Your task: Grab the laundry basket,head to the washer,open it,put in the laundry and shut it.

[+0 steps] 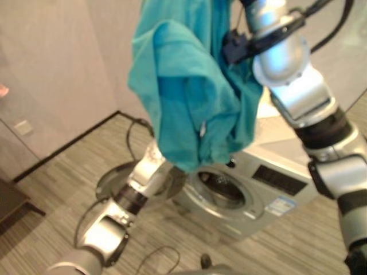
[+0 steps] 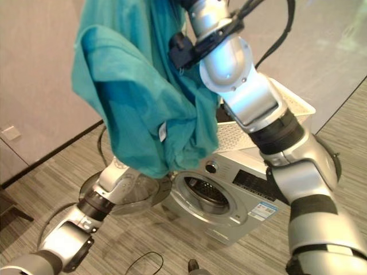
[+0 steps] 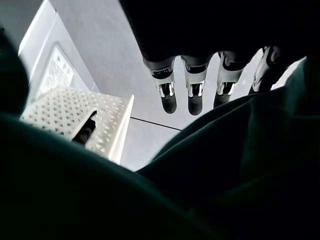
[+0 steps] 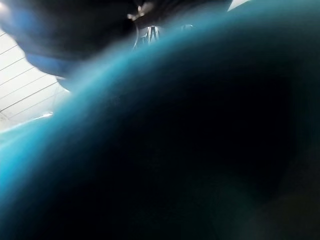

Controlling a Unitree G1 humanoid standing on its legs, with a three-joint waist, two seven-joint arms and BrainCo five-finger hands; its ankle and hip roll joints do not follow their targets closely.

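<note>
The step in hand is loading the washer: its round door [image 2: 123, 192] already stands swung open toward the robot's left, and the dark drum opening [image 2: 202, 193] is exposed. A teal garment [image 1: 189, 97] hangs high in the air from the raised right arm, its lower hem dangling just above and in front of the washer [image 2: 241, 189]. The right robot hand is above the frame in the eye views, clenched on the garment, whose cloth fills most of its wrist view. The left robot hand [image 3: 192, 87] reaches up beneath the hanging cloth with its fingers [image 3: 167, 92] straight and relaxed, gripping nothing. The white perforated laundry basket [image 2: 269, 123] sits on top of the washer, behind the right arm. The next move likely calls for closing the left robot hand on the garment, then opening the right robot hand to let go.
</note>
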